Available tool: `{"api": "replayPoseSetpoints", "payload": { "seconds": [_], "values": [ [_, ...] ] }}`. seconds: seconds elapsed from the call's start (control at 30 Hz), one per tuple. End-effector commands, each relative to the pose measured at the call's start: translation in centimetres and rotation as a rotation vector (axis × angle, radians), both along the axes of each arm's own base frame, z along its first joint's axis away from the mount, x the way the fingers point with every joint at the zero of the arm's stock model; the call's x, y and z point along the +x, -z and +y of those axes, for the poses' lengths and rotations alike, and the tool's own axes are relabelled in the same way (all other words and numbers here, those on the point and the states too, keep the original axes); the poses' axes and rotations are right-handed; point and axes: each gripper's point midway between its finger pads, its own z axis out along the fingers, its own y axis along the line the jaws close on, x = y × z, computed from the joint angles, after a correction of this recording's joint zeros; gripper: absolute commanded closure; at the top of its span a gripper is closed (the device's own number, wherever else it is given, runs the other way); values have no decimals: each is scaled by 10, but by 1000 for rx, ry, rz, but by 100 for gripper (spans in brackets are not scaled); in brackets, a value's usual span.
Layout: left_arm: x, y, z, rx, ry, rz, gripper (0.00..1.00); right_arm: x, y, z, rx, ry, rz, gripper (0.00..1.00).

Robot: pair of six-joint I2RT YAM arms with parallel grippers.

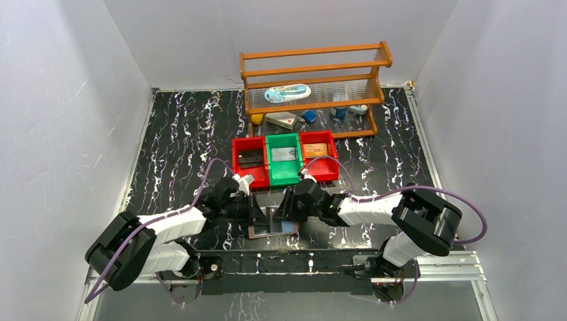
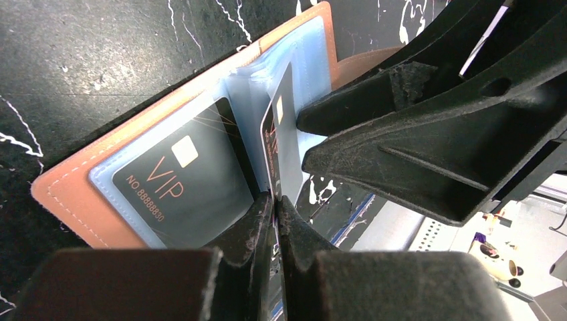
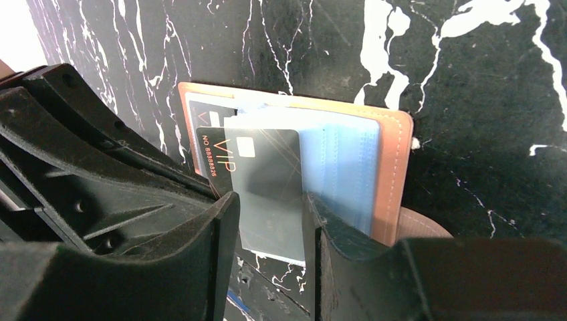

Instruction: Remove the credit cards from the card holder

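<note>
My left pincer point(image 2: 275, 200) pinches the black card point(image 2: 273, 144), so I pull slowly while my half-open right pincer point(image 3: 271, 221) steadies the card holder point(image 3: 391, 167).

A black marble-patterned table point(image 1: 180, 134) sits between plain grey walls point(image 1: 67, 100), a wooden shelf point(image 1: 314, 80) at its far edge.

The open pinkish-brown leather bifold card holder point(image 1: 272, 224) lies on the black marbled desk point(image 1: 174, 134) between the left claw point(image 1: 251, 208) and the right claw point(image 1: 284, 208). Beyond both claws, three plastic bins point(image 1: 285, 158) sit side by side, with the wooden two-tier rack point(image 1: 314, 87) behind them.
</note>
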Motion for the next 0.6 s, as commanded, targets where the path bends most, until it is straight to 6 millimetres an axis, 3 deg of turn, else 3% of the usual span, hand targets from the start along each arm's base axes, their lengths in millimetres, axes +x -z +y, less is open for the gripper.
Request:
{"api": "replayPoseSetpoints", "payload": {
  "seconds": [0.0, 0.13, 0.4, 0.57],
  "values": [
    [3, -8, -2, 0, 12, -26, 96, 2, 8, -6, -42, 42, 20, 52],
    [4, -8, -1, 5, 11, -29, 95, 1, 10, -6, -34, 39, 24, 52],
    [9, -14, -10, -52, -10, -30, 82, -6, 14, 2, 20, 13, 60, 53],
    [11, -10, -10, -58, -40, -15, 82, -7, 17, 3, 24, 18, 74, 53]
  ]
}}
